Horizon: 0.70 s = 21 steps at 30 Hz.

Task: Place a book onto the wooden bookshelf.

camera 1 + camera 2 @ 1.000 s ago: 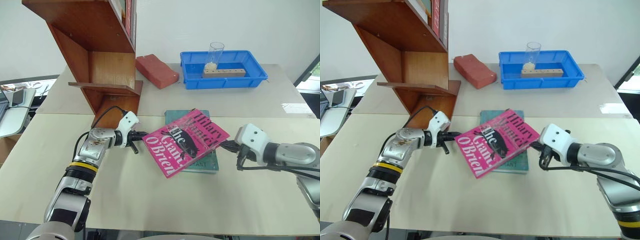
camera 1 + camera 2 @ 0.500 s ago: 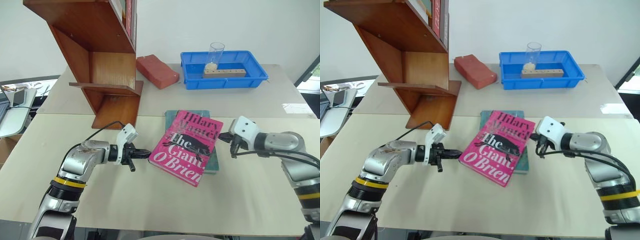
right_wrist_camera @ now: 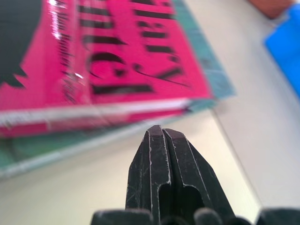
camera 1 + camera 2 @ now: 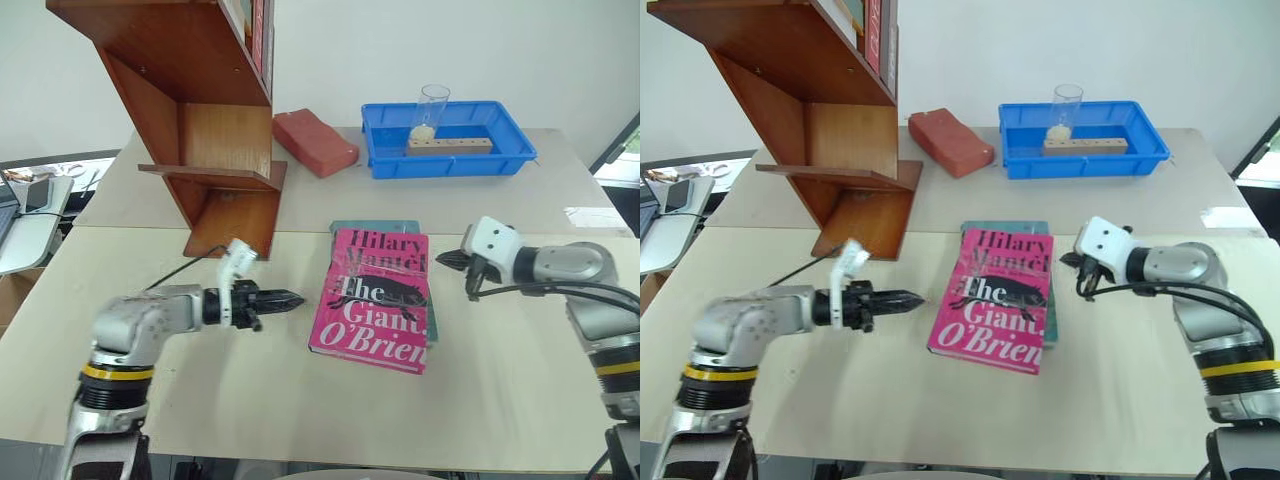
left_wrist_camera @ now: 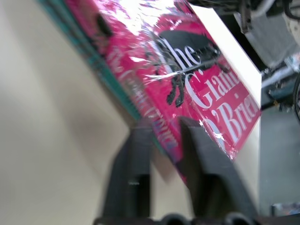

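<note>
**Pink book dropped flat, both claws off it**

Since a second ago the book [image 4: 375, 298] has gone from tilted up between the two claws to lying flat on the teal book [image 4: 432, 318], and you can see both arms have backed away from it. Nearest you, the left gripper [image 4: 290, 299] hovers just off the book's left edge, touching nothing; your left wrist view shows its fingers [image 5: 133, 178] parted by a narrow gap, with nothing between them. The right gripper [image 4: 447, 259] sits just off the book's upper right corner, its fingers [image 3: 161, 173] pressed together on nothing. The book lies cover up on the near table [image 4: 250, 400], well short of the wooden bookshelf [image 4: 200, 110], which stands at the far left. Beyond, you have a red block [image 4: 314, 142] beside the shelf and a blue tray [image 4: 445, 139] holding a clear glass [image 4: 432, 105] and a wooden block [image 4: 448, 146].
</note>
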Available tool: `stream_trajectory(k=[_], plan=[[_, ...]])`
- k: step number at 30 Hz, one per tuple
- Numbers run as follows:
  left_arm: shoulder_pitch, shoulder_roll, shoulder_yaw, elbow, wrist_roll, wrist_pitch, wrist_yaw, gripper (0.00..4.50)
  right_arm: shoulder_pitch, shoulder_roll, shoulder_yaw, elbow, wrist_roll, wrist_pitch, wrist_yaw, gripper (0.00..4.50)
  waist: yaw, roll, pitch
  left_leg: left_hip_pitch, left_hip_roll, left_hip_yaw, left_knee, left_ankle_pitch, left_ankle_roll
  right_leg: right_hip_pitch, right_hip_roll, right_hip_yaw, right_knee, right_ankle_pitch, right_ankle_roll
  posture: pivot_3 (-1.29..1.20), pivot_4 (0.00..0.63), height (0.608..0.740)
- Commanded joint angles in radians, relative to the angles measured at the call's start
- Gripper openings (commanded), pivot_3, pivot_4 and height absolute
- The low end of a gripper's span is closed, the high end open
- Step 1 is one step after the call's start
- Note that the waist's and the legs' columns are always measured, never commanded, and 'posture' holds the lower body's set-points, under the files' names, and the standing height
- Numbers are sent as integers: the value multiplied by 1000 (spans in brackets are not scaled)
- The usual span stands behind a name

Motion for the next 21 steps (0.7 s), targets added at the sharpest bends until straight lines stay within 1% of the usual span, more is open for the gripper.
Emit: stream_trajectory(k=[1,2,3,4,5,7,10,11,16,17,21], plan=[[-36,18,84,45,-106,119,-3,2730,12,-25,-58,-56,34,6,13,0,1,0,0,0,0,0,0,0,0,0,0,0,0,0,0,0,150,740],[-41,13,99,73,-132,173,1,3150,27,-32,-61,-73,36,9,23,0,2,0,0,0,0,0,0,0,0,0,0,-1,0,0,0,0,150,740],[-45,0,111,100,-156,233,8,3698,43,-38,-60,-89,38,12,35,0,3,0,0,1,0,-1,0,0,0,-1,0,-1,-1,0,0,0,150,740],[-49,-19,122,123,-173,281,24,4148,56,-43,-57,-100,35,9,42,0,3,0,0,1,0,-1,0,0,0,-1,0,-1,-1,0,0,0,150,740],[-59,-51,140,149,-185,326,47,4473,67,-47,-51,-107,26,2,43,0,3,0,0,1,0,-1,0,0,0,-1,0,-1,-1,0,1,0,150,740],[-82,-100,155,188,-195,378,92,4473,75,-48,-37,-105,4,-6,41,0,3,0,0,0,-1,-1,0,0,0,-1,-1,-1,0,0,1,0,150,740],[-122,-152,141,281,-226,394,177,4473,85,-61,-2,-94,-47,-37,45,0,2,0,0,-1,-1,-1,1,0,0,0,0,-1,1,0,0,0,150,740],[-136,-159,117,312,-223,394,202,4473,86,-62,6,-92,-58,-45,49,0,2,0,0,-1,-1,-1,1,0,0,0,0,-1,1,0,0,0,150,740],[-209,-262,185,446,-205,394,308,4473,79,-46,30,-119,-50,-31,70,0,3,-1,0,-1,-1,-1,1,0,0,0,0,-1,0,0,0,0,150,740],[-214,-257,141,459,-204,394,313,4473,77,-43,38,-124,-51,-30,75,0,3,-1,0,-1,-1,-1,1,0,0,0,0,-1,0,0,0,0,150,740],[-216,-303,152,481,-173,390,349,4473,55,-24,77,-113,-75,-43,75,0,2,-1,0,0,-1,-1,1,0,0,0,0,-1,0,0,0,0,150,740]])
